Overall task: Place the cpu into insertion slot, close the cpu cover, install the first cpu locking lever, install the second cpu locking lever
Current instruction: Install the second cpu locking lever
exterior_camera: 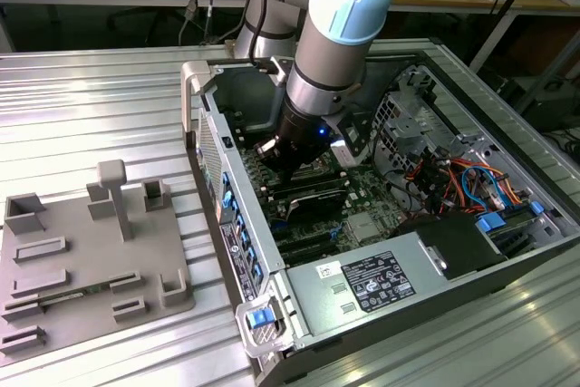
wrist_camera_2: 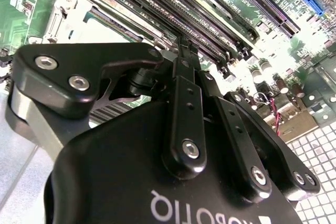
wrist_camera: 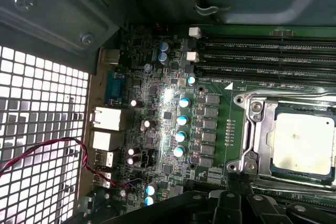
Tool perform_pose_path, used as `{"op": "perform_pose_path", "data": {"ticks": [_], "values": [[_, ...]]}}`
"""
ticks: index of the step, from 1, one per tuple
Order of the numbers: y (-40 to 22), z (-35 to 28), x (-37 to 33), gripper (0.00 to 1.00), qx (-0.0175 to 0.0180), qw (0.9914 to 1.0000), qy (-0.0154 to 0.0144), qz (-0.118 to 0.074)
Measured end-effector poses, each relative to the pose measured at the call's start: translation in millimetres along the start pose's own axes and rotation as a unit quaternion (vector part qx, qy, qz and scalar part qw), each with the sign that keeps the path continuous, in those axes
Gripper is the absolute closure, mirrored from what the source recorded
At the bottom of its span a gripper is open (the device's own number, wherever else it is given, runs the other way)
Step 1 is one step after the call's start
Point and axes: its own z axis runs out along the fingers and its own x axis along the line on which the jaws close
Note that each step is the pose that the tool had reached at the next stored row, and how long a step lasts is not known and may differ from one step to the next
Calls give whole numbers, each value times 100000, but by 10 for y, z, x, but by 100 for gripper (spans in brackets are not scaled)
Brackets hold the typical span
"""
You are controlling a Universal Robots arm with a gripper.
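Note:
In the first wrist view the cpu (wrist_camera: 304, 142) lies flat in the insertion slot (wrist_camera: 251, 167), its pale silvery top facing up. The silver cpu cover (wrist_camera: 261, 129) frames it on the green motherboard (wrist_camera: 157, 108). A thin metal lever rod (wrist_camera: 286, 96) runs along one side of the socket. In the second wrist view my gripper (wrist_camera_2: 182, 48) hovers over the board with its black fingers drawn together. The insertion slot (wrist_camera_2: 68, 3) lies just beyond and to one side of the tips. In the exterior view the gripper (exterior_camera: 283, 162) reaches down inside the open computer case.
Long black memory slots (wrist_camera: 268, 56) run beside the socket. A perforated case wall (wrist_camera: 42, 129) and a red-and-black wire (wrist_camera: 31, 153) border the board. The power supply (exterior_camera: 376, 280) and bundled cables (exterior_camera: 453, 178) fill the case's near side. A grey fixture plate (exterior_camera: 82, 251) lies on the exterior view's left.

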Motion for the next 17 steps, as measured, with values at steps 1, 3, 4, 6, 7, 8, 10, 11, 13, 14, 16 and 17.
{"op": "perform_pose_path", "data": {"ticks": [1,3,4,6,7,8,10,11,13,14,16,17], "values": [[0,0,0,89,0,100000,7,-53],[0,0,0,89,-1,100000,7,-107],[0,0,0,89,1,100000,9,-117],[3,0,1,89,-1,100000,7,-117],[4,0,0,89,0,100000,9,-120],[5,0,0,89,0,100000,11,-120],[6,0,0,89,1,100000,12,-122],[7,1,1,89,0,100000,8,-118],[19,2,4,89,-2,100000,8,-105],[25,2,4,89,3,100000,11,-100],[30,4,4,89,3,100000,14,-110],[30,5,4,89,7,100000,14,-107]]}}
